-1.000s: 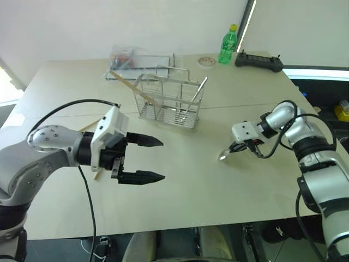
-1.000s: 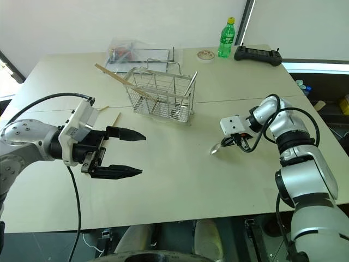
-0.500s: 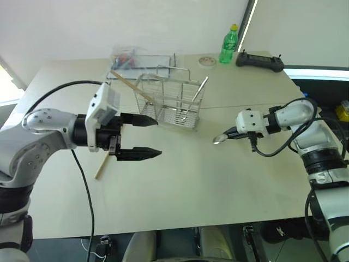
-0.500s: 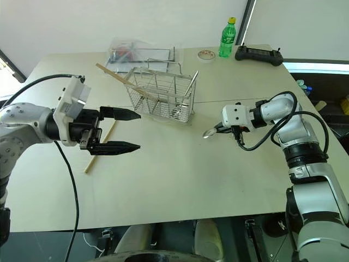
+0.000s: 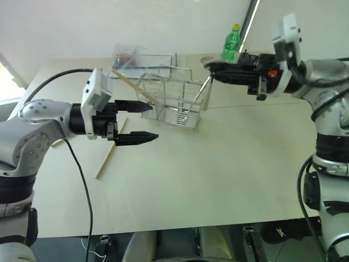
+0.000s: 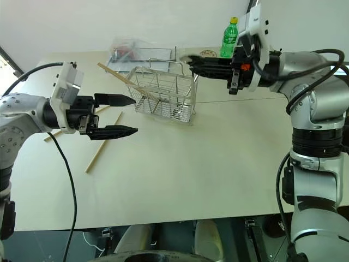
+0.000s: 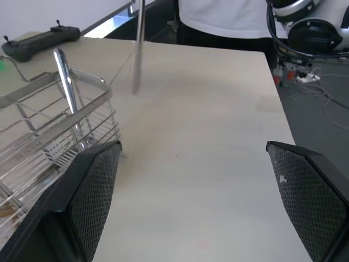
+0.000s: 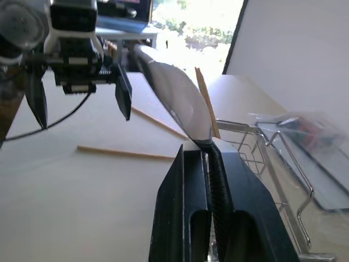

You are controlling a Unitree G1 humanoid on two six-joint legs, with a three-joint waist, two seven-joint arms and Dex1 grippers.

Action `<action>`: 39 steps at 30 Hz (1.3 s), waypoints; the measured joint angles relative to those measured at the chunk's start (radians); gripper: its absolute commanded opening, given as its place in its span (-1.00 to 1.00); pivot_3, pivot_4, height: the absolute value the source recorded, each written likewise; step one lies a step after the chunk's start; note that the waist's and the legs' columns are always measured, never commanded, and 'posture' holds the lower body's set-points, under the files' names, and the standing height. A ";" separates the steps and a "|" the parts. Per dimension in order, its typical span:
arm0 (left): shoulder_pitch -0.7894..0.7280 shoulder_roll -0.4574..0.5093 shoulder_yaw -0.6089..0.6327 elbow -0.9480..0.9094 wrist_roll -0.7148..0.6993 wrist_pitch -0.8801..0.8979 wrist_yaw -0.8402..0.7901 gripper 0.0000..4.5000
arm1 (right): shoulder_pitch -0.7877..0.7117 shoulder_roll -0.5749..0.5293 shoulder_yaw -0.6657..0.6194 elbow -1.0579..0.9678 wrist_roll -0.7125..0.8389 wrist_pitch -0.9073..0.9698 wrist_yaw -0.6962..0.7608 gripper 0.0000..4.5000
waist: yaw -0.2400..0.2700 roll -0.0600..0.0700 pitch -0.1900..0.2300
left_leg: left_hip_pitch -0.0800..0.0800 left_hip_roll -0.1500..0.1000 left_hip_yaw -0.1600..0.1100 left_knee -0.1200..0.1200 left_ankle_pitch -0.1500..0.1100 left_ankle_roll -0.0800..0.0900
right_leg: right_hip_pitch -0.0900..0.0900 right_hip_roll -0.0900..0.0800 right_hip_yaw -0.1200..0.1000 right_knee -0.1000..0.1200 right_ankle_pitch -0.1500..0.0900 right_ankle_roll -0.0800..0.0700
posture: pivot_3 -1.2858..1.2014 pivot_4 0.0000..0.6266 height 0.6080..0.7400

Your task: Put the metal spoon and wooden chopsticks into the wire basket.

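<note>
I'm holding the right claw (image 6: 192, 61) clamped on the metal spoon (image 8: 177, 101) above the wire basket (image 6: 163, 93), lining up a drop. Left claw (image 5: 143, 121) is hanging apart, empty, near one wooden chopstick (image 5: 109, 156) lying on the tabletop (image 5: 218, 164).

No legible text or labels.

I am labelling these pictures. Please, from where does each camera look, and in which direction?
Head stereo pair: looks forward and down over the table; both arms, wire basket.
Left wrist view: looks along the open left end effector across the table, past the basket.
Right wrist view: looks along the shut right end effector holding the metal spoon, toward the left end effector.
Shared: the basket and the wooden chopsticks.
</note>
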 measured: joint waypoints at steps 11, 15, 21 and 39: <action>-0.021 -0.006 0.004 0.027 0.024 -0.022 -0.014 1.00 | -0.132 0.198 -0.007 0.200 -0.062 -0.103 -0.283 -0.94 | -0.003 0.000 0.000 | -0.001 0.000 0.001 -0.005 0.000 0.000 | -0.004 0.001 0.000 0.001 0.001 0.001 | 0.03 -0.52 0.77; -0.021 -0.008 0.011 0.028 0.027 -0.027 -0.014 1.00 | -0.132 0.244 0.012 0.273 -0.108 -0.171 -0.318 -0.94 | -0.005 0.000 0.000 | -0.001 0.000 0.001 -0.006 0.000 0.000 | -0.006 0.002 0.000 0.002 0.001 0.001 | 0.03 -0.52 0.77; -0.024 -0.008 0.020 0.046 0.041 -0.041 -0.012 1.00 | -0.132 0.284 0.019 0.337 -0.133 -0.222 -0.343 -0.94 | -0.006 0.000 0.000 | -0.001 0.000 0.001 -0.007 0.000 0.000 | -0.006 0.002 0.000 0.002 0.001 0.001 | 0.03 -0.52 0.77; -0.043 -0.008 0.030 0.060 0.066 -0.045 -0.009 1.00 | 0.004 0.321 0.033 0.272 -0.164 -0.208 -0.397 0.98 | -0.007 0.000 0.000 | -0.001 0.000 0.001 -0.007 0.000 0.000 | -0.006 0.002 0.000 0.002 0.001 0.001 | 0.03 -0.52 0.77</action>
